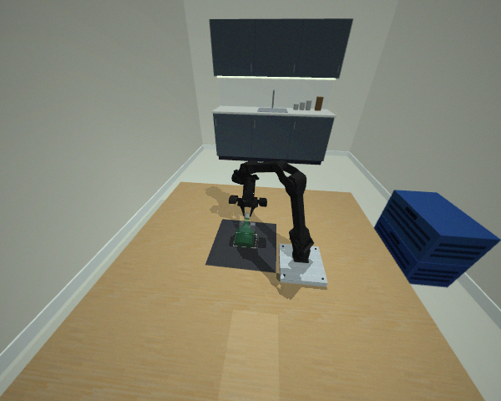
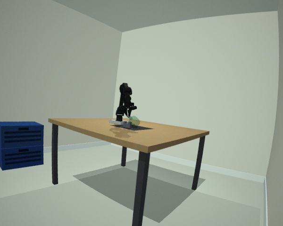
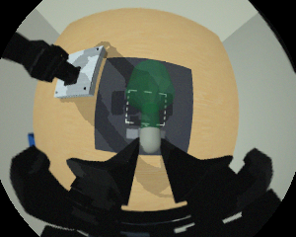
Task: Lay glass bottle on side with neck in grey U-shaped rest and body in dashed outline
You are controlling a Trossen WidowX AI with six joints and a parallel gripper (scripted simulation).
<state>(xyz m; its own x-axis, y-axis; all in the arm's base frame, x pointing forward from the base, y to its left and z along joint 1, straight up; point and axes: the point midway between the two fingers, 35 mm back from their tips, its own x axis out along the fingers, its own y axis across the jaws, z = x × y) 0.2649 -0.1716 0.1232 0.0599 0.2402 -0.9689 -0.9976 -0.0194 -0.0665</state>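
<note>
Bottle: the green glass bottle leans over the dark mat, neck end raised, not yet flat; whether its bottom touches, I cannot tell.
Gripper: the gripper is closed on the bottle at the pale neck end.
Long axis: neck towards the tabletop's edge facing the kitchen cupboards, bottom towards the opposite edge; roughly parallel to the side edges.
Neck to rest: the grey rest stands below the neck, on the cupboard side of the dashed outline; the neck must come down into its U.
Body to outline: it appears over the outline; exact fit cannot be told while tilted.
Arm: its base plate stands beside the mat, towards the tabletop edge nearest the blue drawers.
Room: the mat lies well inside all tabletop edges, leaving space to lower.
Next move: likely ease the neck down, keeping the axis lined up, and release only once it is supported.
Risk: opening early could drop the glass; a sideways drift could knock the rest.
</note>
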